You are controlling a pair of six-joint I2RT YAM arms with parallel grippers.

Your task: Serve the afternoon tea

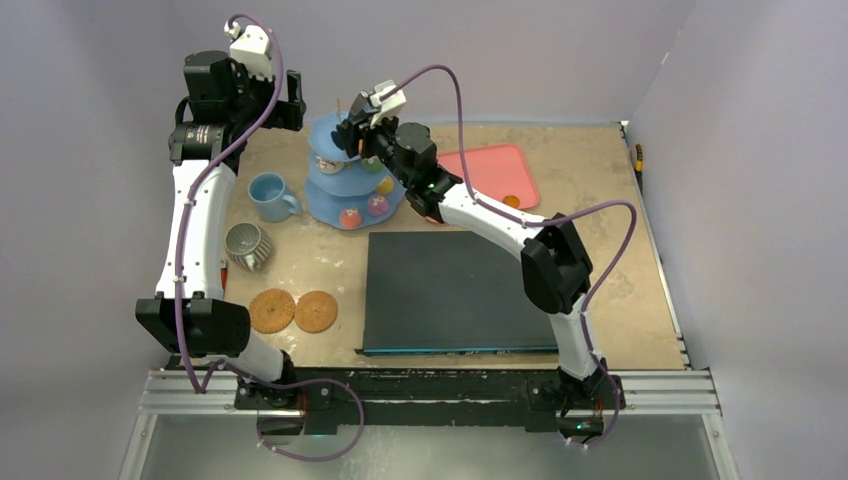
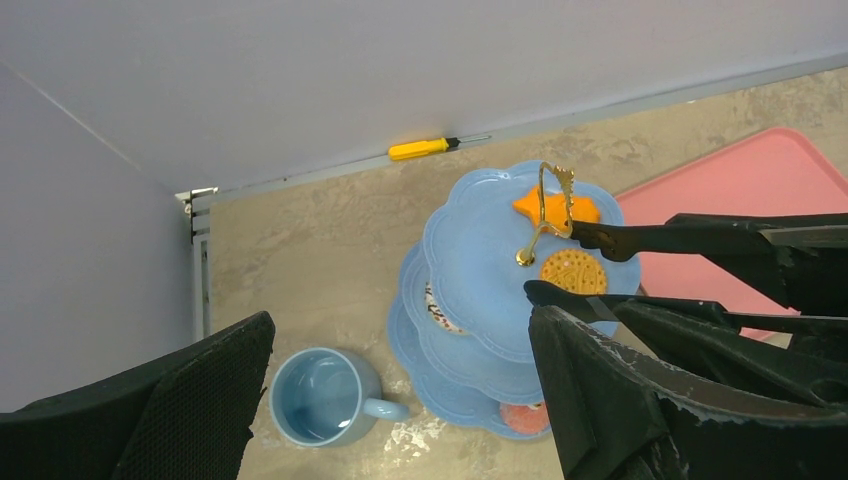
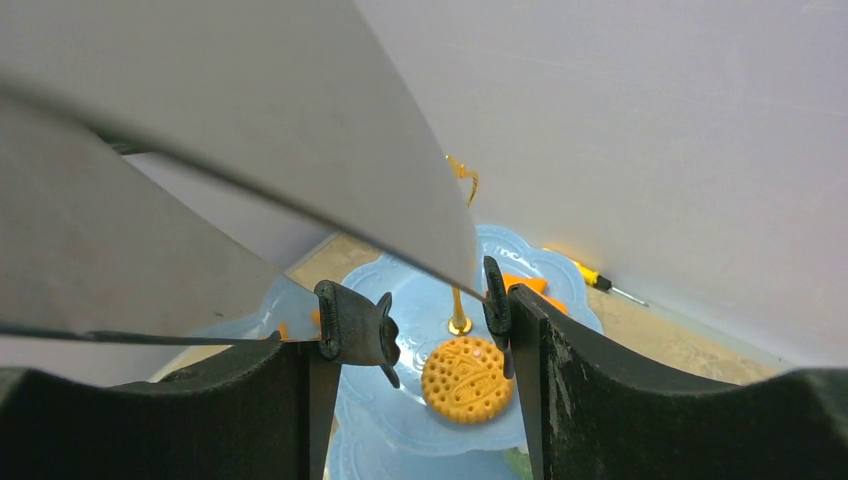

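The light-blue three-tier stand (image 1: pixel 322 200) stands at the back of the table, with small cakes (image 1: pixel 350 217) on its lower tiers. My right gripper (image 1: pixel 365 125) is part open above the top tier (image 3: pixel 400 310). Its fingertips stand apart on either side of a round orange biscuit (image 3: pixel 462 378) lying flat on that tier beside the gold handle (image 3: pixel 459 322). An orange star piece (image 2: pixel 555 207) lies behind it. My left gripper (image 2: pixel 400 330) is open and empty, held high above the light-blue mug (image 2: pixel 320 397), which is left of the stand.
A pink tray (image 1: pixel 490 170) holding one orange piece lies right of the stand. A black board (image 1: pixel 455 290) covers the table's middle. A grey ribbed cup (image 1: pixel 247 246) stands upright, with two round biscuits (image 1: pixel 272 310) near it. A yellow screwdriver (image 2: pixel 420 149) lies by the back wall.
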